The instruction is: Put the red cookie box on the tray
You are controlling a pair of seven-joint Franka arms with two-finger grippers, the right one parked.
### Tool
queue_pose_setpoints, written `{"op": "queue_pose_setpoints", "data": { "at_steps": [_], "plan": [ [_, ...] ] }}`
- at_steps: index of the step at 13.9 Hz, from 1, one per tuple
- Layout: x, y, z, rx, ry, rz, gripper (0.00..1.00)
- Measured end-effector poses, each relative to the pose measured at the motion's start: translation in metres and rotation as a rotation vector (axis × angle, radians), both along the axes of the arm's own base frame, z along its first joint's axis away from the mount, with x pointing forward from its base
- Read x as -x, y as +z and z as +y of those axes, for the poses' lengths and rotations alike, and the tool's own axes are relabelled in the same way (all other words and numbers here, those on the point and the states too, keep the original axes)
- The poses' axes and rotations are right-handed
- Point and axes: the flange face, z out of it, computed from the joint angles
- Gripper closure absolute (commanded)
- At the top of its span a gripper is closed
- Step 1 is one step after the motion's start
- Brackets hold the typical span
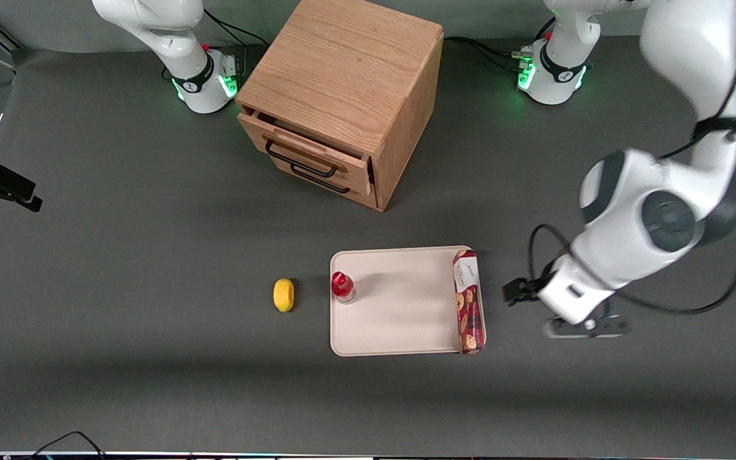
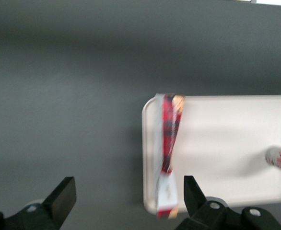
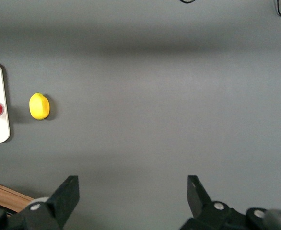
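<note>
The red cookie box (image 1: 468, 301) lies on the cream-white tray (image 1: 400, 306), along the tray's short edge toward the working arm's end, its white end panel farther from the front camera. In the left wrist view the box (image 2: 167, 148) rests on the tray (image 2: 227, 139) by the rim, its white end slightly over the edge. My left gripper (image 1: 521, 292) hovers beside the tray, toward the working arm's end of the table, apart from the box. The left wrist view shows the gripper (image 2: 128, 199) open and empty, with the box's end between the fingertips (image 2: 64, 194) lower down.
A small red-capped bottle (image 1: 342, 286) stands on the tray at its edge toward the parked arm. A yellow lemon-like object (image 1: 283, 294) lies on the table beside it. A wooden drawer cabinet (image 1: 342, 96), its top drawer slightly open, stands farther from the front camera.
</note>
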Motion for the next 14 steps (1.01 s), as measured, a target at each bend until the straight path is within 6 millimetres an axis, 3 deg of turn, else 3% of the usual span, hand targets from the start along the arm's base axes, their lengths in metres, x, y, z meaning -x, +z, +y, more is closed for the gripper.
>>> {"op": "queue_pose_setpoints", "data": {
  "at_steps": [2, 5, 12, 14],
  "plan": [
    [0.025, 0.046, 0.035, -0.041, 0.012, 0.06, 0.0],
    [0.069, 0.1, 0.062, -0.113, -0.003, 0.113, 0.0],
    [0.139, 0.163, 0.086, -0.182, 0.04, 0.069, 0.0],
    [0.15, 0.17, 0.085, -0.19, 0.042, 0.07, 0.0]
  ]
}}
